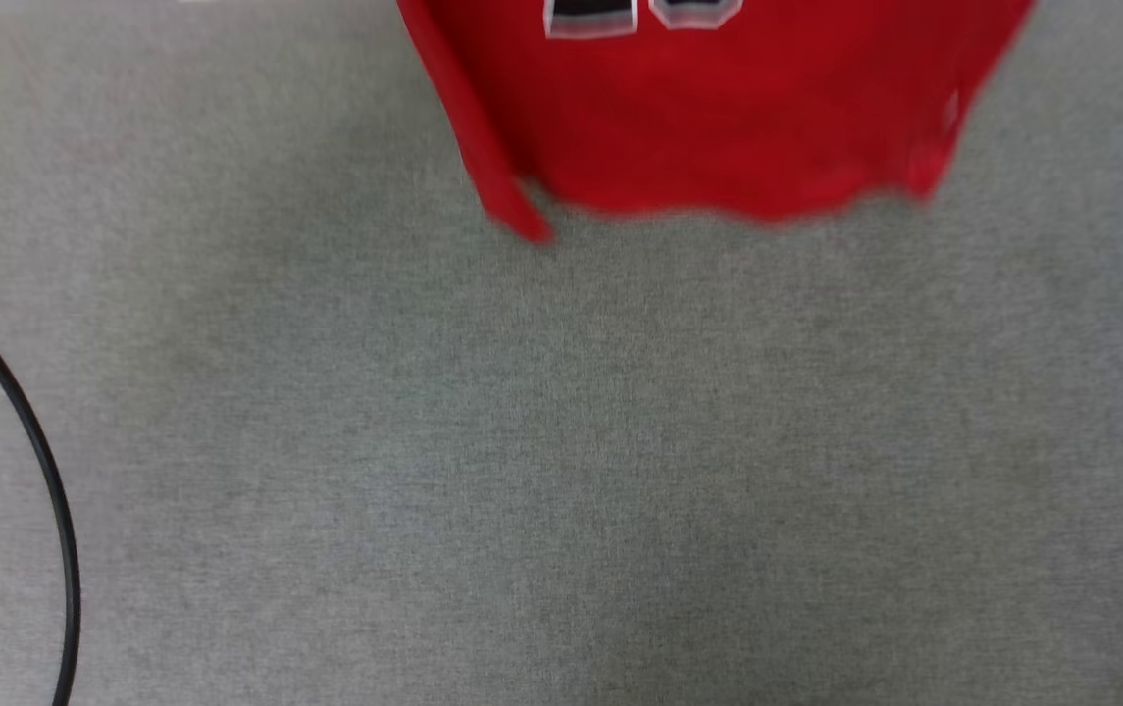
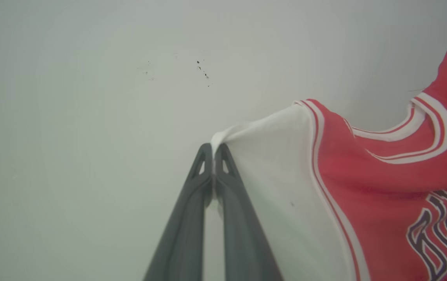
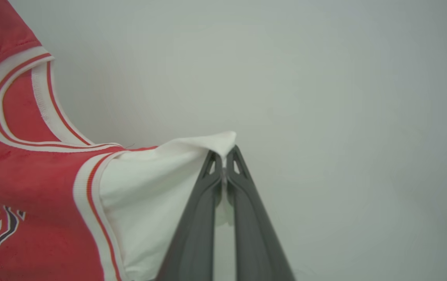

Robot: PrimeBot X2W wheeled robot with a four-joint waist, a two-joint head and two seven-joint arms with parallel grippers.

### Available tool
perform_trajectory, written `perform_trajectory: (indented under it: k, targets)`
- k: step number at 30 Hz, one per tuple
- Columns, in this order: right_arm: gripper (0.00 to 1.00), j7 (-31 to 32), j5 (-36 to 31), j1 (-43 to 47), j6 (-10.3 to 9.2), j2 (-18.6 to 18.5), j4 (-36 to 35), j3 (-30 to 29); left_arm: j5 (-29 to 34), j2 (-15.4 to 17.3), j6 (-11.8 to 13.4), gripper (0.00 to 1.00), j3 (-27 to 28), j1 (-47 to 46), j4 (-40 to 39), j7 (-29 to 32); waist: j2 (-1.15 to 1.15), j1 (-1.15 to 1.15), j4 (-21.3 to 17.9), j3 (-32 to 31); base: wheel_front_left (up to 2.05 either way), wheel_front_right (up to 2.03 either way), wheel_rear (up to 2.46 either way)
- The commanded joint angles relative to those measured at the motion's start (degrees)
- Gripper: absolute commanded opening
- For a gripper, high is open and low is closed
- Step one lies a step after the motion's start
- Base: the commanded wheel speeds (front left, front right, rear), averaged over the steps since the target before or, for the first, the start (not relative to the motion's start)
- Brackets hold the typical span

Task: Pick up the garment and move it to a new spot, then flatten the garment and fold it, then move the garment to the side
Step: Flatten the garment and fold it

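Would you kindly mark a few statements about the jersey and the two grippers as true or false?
1. The left gripper is shut on a white sleeve of the garment. True.
2. The right gripper is open, clear of the cloth. False: it is shut on the other white sleeve.
3. The garment lies folded small in the middle of the grey surface. False: it is unfolded, its hem near the top of the head view.
4. A black cable curves near the head view's left edge. True.
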Motion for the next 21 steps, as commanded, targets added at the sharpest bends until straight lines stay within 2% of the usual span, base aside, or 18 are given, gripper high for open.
perform_trajectory:
  k: [1, 7, 11, 14, 21]
  targets:
    - [0.0, -0.9, -1.11, -3.84, -0.06, 1.26, 1.9, -0.06, 0.46, -1.06, 0.25, 0.0, 0.89, -2.97, 1.95, -1.55, 0.0, -0.01, 0.24, 3.21, 0.0, 0.0, 0.0]
    - [0.0, -4.1, -3.49, -13.33, -0.06, 5.02, 8.37, 0.61, 0.98, -3.66, -0.53, 0.0, 2.67, -10.23, 8.12, -5.34, 0.0, -0.01, 0.62, 6.74, 0.0, 0.0, 0.0]
    - [0.0, -6.03, -3.65, -16.52, -0.06, 6.88, 12.17, 2.71, 0.84, -4.8, -1.06, 0.0, 3.11, -12.91, 11.65, -8.29, 0.0, -0.01, 0.92, 8.43, 0.0, 0.0, 0.0]
    - [0.0, -7.63, -3.0, -17.29, -0.06, 7.57, 14.43, 5.31, 0.87, -5.65, -1.53, 0.0, 2.5, -12.61, 14.21, -10.21, 0.0, -0.01, 1.16, 9.3, 0.0, 0.0, 0.0]
    - [0.0, -11.43, 0.18, -12.36, -0.06, 8.88, 18.24, 10.21, -0.07, -6.64, -2.43, 0.0, 0.72, -7.86, 18.15, -14.34, 0.0, -0.01, 0.96, 9.18, 0.0, 0.0, 0.0]
